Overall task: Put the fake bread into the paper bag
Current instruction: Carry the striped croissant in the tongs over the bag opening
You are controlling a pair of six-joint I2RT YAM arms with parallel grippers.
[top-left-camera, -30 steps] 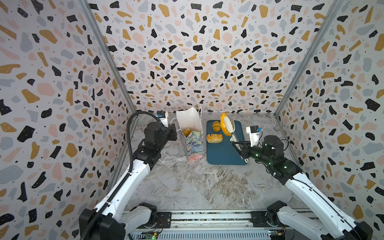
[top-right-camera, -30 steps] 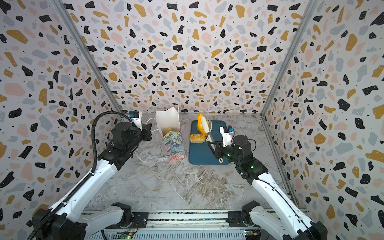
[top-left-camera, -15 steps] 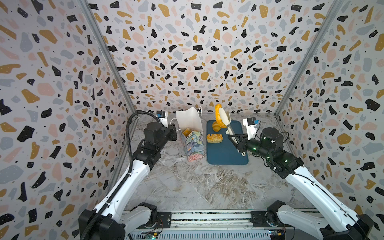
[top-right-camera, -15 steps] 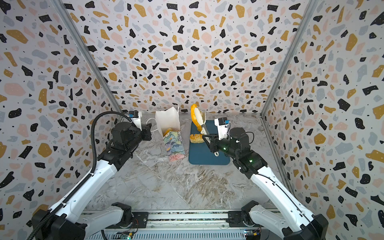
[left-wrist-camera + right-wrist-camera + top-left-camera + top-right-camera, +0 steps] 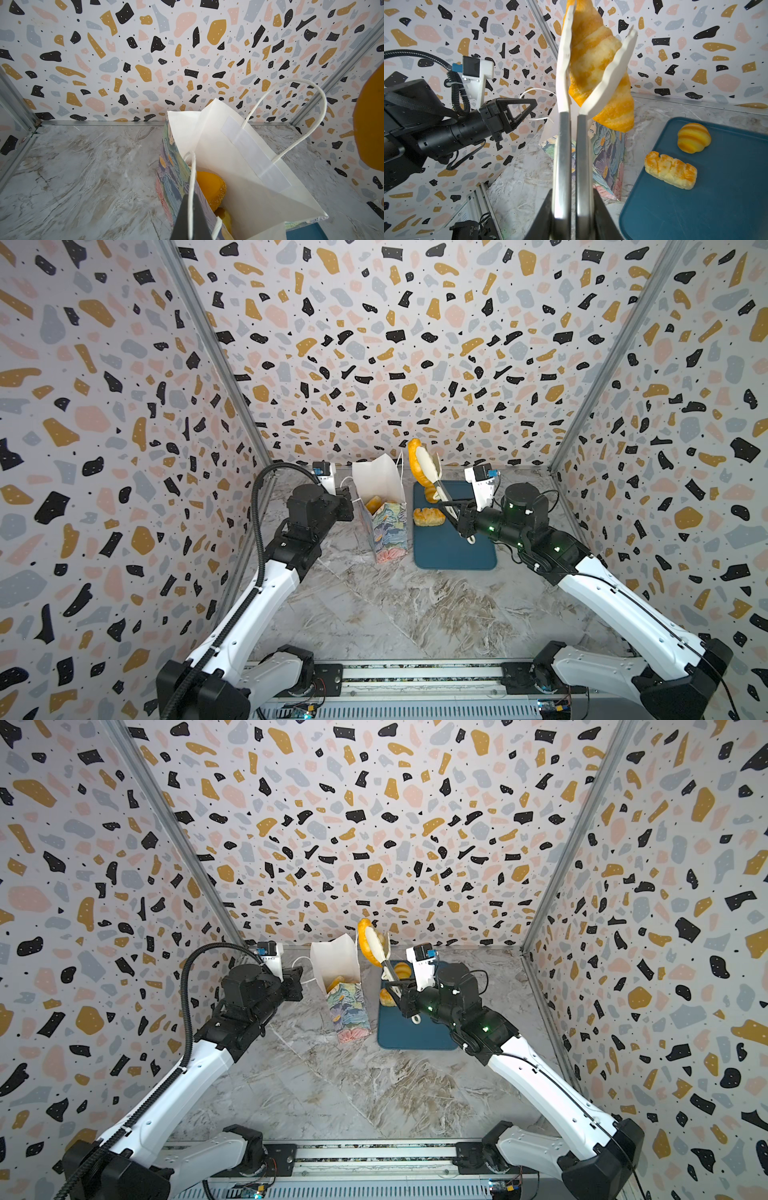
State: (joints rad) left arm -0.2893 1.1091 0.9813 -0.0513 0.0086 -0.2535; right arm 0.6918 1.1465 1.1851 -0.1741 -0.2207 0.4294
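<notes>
**Entry: right gripper** (image 5: 457, 517). Clenched on the twin metal handles of the tongs (image 5: 563, 158); nothing else gripped directly.

**Carried: held loaf** (image 5: 415, 464). Long, golden, striped. Pinched between the white tong tips (image 5: 610, 72), out ahead of the fingertips and above them. Long axis steep, close to the line of the tongs and slightly skewed. Lower end hanging back past the tips toward the pincer.

**Target: paper bag** (image 5: 384, 510). Upright, mouth gaping, white inside. Set to the left of the held loaf and lower than it, just beside rather than underneath. At least two golden breads (image 5: 209, 187) already inside.

**Holder: left gripper** (image 5: 190, 218). Pinched closed around the near cord handle (image 5: 192, 176), close against the bag's side. Nearer to the bag than the right pincer, but apparently occupied with steadying it.

**Remaining: ridged roll** (image 5: 693, 140) **and oblong loaf** (image 5: 670, 172). Both lying on the dark-blue tray (image 5: 453, 551), low beneath the span of the tongs.

**Judgement.** Probably a short sideways carry leftward from the right pincer, as far as the mouth, then an end-first descent. Steep axis well suited to the narrow opening. Possible snag of the lower end on the rim or the far cord.
</notes>
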